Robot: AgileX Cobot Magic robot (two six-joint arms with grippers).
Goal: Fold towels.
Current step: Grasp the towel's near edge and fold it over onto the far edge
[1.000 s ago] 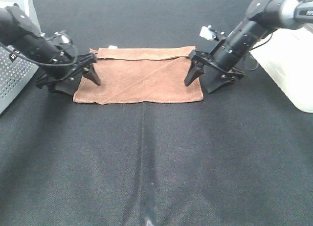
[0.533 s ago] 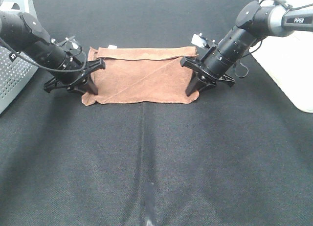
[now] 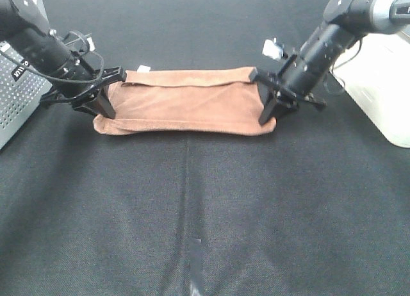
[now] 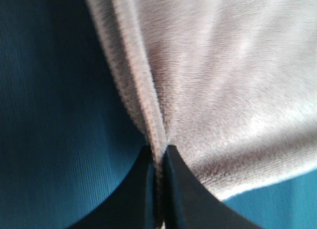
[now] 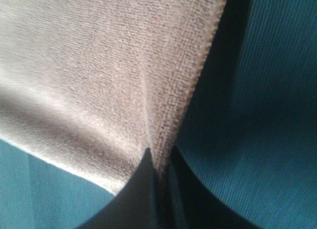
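One towel (image 3: 186, 100), left pincer (image 3: 106, 113) and right pincer (image 3: 268, 118) each clamped on an end

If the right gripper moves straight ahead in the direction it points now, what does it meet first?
Probably the black table cover just below its tips. The right gripper points down and is shut on the towel corner. Its height is unclear.

Cropped and blurred regions.
Towel (image 4: 233, 75) overruns both wrist frames, blurred at left; perforated panel (image 3: 14, 107), white box (image 3: 384, 84) edge-cropped.
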